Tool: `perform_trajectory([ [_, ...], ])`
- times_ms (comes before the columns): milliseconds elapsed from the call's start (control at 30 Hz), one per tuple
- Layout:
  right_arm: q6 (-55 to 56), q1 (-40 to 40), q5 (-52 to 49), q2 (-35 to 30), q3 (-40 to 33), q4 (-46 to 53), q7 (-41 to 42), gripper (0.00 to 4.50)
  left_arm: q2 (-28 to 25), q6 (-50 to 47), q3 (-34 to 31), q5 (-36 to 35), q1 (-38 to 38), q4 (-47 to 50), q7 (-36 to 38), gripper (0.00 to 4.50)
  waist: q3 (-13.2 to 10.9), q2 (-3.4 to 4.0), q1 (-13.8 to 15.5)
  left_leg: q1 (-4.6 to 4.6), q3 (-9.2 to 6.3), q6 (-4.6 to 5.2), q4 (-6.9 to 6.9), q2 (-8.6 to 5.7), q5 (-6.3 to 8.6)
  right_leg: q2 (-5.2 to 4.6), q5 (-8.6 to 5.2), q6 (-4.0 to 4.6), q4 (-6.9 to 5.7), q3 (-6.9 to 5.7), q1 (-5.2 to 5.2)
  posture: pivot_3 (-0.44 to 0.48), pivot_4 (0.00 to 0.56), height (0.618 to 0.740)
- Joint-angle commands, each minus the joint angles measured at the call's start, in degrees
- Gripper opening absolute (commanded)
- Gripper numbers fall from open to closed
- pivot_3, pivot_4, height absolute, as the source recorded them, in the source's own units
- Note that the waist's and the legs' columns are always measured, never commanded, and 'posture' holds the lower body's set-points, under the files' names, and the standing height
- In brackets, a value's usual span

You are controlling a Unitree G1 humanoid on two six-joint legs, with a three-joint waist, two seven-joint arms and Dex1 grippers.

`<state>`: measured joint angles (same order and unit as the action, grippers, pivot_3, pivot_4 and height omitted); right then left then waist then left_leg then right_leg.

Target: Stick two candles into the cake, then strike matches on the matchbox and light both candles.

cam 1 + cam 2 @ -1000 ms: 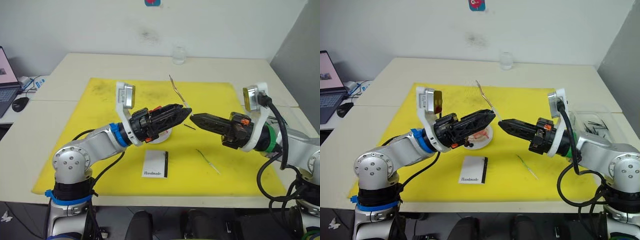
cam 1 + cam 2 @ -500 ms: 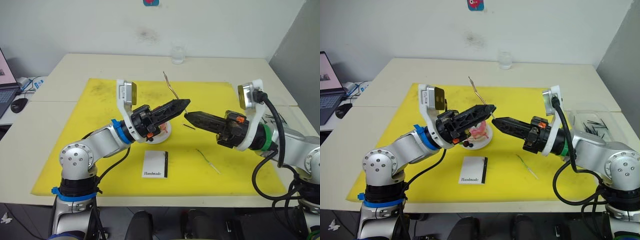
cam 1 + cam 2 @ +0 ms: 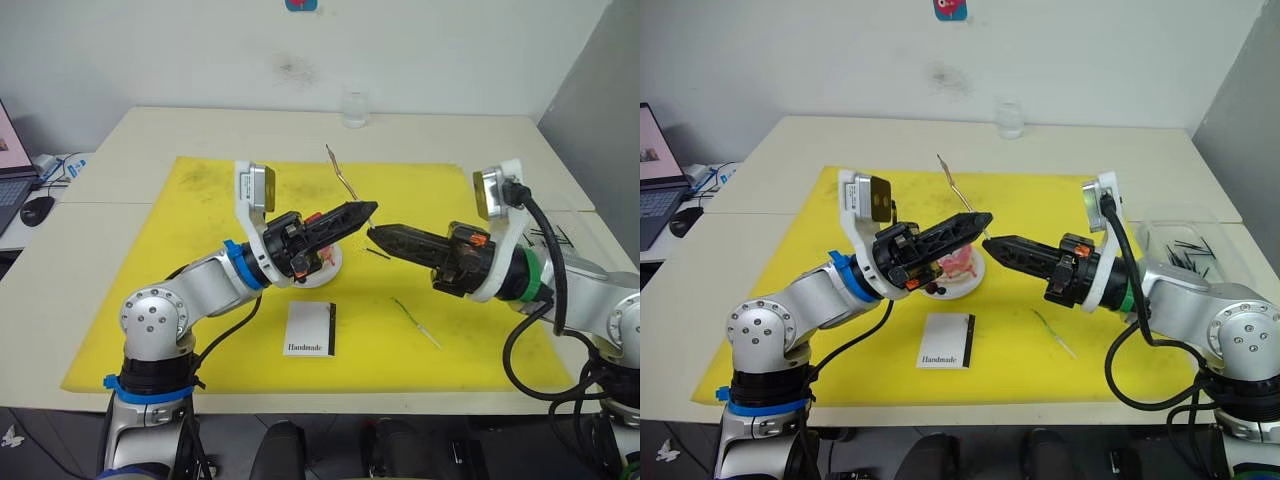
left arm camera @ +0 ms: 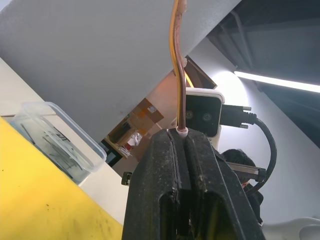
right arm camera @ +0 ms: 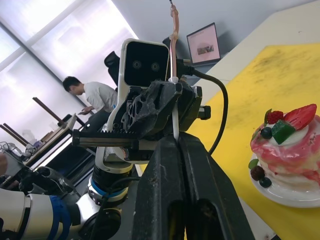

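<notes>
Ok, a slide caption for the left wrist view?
Left end effector shut on the pinkish candle, clear plastic box beyond.

The two head views look forward and down from above the tabletop [image 3: 150, 130], taking in the whole yellow mat [image 3: 200, 260] from a fair way back; they share nearly the same scene, shifted slightly sideways. The left wrist camera peers close along the left tool [image 4: 182, 145], facing the right arm's camera. The right wrist camera looks along the right tool [image 5: 175, 145] toward the cake [image 5: 290, 147].

cream table [image 3: 180, 130] (yellow mat [image 3: 200, 250]) by white wall [image 3: 150, 50].
</notes>
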<state>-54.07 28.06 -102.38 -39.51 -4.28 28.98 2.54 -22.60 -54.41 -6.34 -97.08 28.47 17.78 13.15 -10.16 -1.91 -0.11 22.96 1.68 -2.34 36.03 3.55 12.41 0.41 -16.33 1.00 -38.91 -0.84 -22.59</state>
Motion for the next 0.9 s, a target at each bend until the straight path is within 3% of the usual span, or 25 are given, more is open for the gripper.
perform_trajectory([
  [33, 0.6, 0.6, 0.5, -1.1, 0.0, 0.9, 1.3, 0.65, -0.4, 1.8, -0.8, 0.7, 0.8, 2.8, 1.2, 0.00, 0.0, 0.00, 0.0, 0.00, 0.00, 0.00, 0.00, 0.00, 0.00, 0.00, 0.00, 0.00, 0.00, 0.01, -0.01, 0.000, 0.150, 0.740],
  [200, -2.1, 0.6, 7.5, -6.2, 0.3, 2.6, 7.5, 2.41, -5.7, 2.3, -3.0, 5.7, 2.9, 4.3, 3.6, 0.00, 0.0, -0.03, 0.0, 0.03, 0.05, 0.00, -0.04, 0.00, 0.00, 0.01, 0.00, 0.00, 0.00, 0.04, -0.09, 0.000, 0.150, 0.740],
  [400, -0.2, 4.4, 29.8, -11.8, 6.5, 7.3, 19.9, 4.47, -22.5, 3.7, -5.5, 22.3, 3.6, 2.1, 16.3, 0.00, 0.0, -0.06, -0.3, 0.08, 0.05, -0.01, -0.20, 0.08, 0.01, 0.22, 0.00, 0.00, -0.02, 0.24, -0.43, 0.000, 0.150, 0.740],
  [567, 3.8, 8.4, 45.0, -8.5, 13.6, 6.0, 24.4, 4.47, -29.2, 9.6, -4.1, 36.3, 1.8, -4.5, 27.6, 0.00, 0.0, -0.05, -0.2, 0.24, 0.10, -0.01, -0.25, 0.14, 0.01, 0.28, -0.01, 0.02, -0.03, 0.22, -0.68, 0.000, 0.150, 0.740],
  [733, 6.6, 9.7, 55.1, -5.0, 17.9, 4.2, 28.2, 4.47, -28.0, 19.0, 0.6, 50.0, -0.1, -8.4, 34.7, 0.00, 0.0, -0.05, 0.0, 0.68, 0.12, -0.04, -0.18, 0.13, 0.02, 0.23, 0.00, 0.01, 0.02, 0.22, -1.00, 0.000, 0.150, 0.740],
  [900, 6.7, 9.9, 59.4, -1.9, 18.9, 4.1, 30.0, 4.47, -23.4, 22.9, 1.0, 55.4, 1.3, -12.8, 35.4, 0.00, -0.1, -0.10, 0.1, 1.07, 0.13, -0.04, -0.03, 0.12, 0.02, -0.01, 0.04, -0.04, 0.01, 0.21, -1.27, 0.000, 0.150, 0.740],
])
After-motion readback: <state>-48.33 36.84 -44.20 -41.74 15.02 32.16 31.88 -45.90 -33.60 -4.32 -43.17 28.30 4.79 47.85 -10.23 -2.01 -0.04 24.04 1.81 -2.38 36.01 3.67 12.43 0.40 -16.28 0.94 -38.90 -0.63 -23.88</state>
